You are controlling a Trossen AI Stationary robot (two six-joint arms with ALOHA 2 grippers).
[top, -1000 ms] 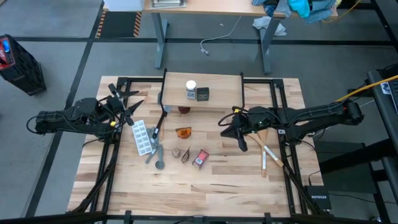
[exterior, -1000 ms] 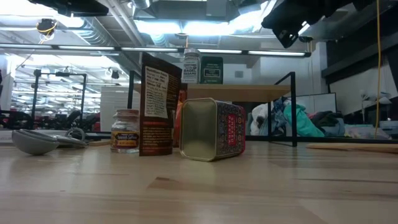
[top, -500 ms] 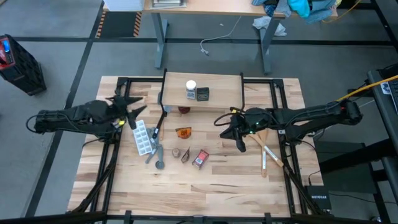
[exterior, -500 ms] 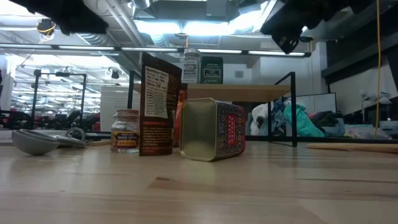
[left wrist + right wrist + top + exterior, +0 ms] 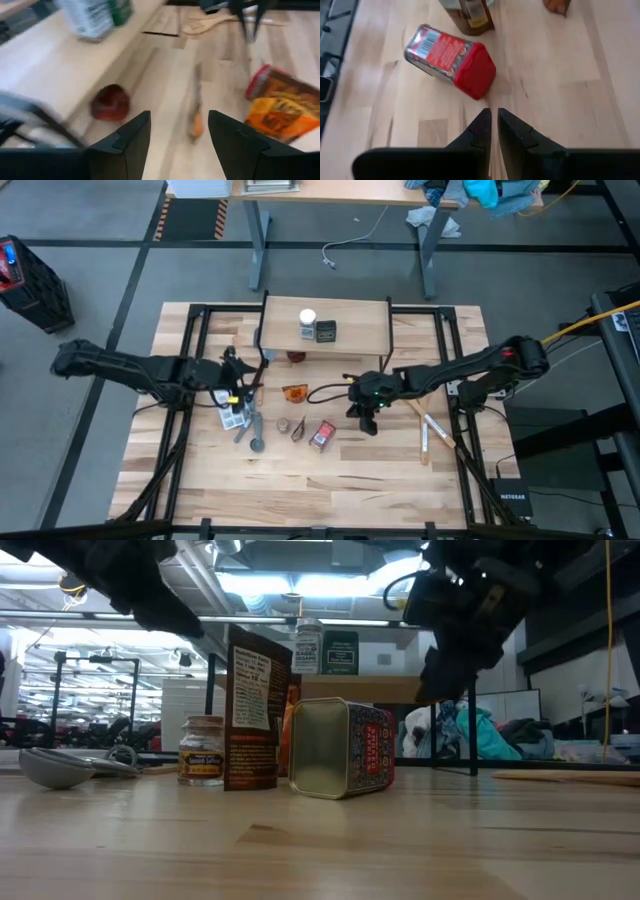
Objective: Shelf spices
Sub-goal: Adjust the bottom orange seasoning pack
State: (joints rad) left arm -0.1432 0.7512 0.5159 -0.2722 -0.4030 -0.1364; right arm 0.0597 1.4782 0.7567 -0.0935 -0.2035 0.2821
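In the high view we see the shelf (image 5: 355,330) in the upper middle of the frame, carrying a white-capped jar (image 5: 307,323) and, touching it on its right, a dark grey square tin (image 5: 325,331). Just below the shelf's lower edge, on the table (image 5: 420,480), sits a small dark red thing (image 5: 295,357) that we cannot identify. Lower, near the centre, an orange packet (image 5: 294,392) stands upright, and below it are a small brown-capped jar (image 5: 283,424), a brown packet (image 5: 299,429) and the red-topped box (image 5: 321,435) lying on its side. Our left gripper (image 5: 243,383) hangs left of centre, over the pale grey tray (image 5: 231,402), its fingers (image 5: 131,142) spread apart with nothing between them. Our right gripper (image 5: 364,418) hangs just right of the red-topped box, its fingers (image 5: 478,131) pressed almost together and empty. A wooden spatula (image 5: 428,427) lies at the right of the table. In the low view, the box on its side (image 5: 342,748) fills the middle, with the brown packet (image 5: 252,705) and the small jar (image 5: 201,750) to its left.
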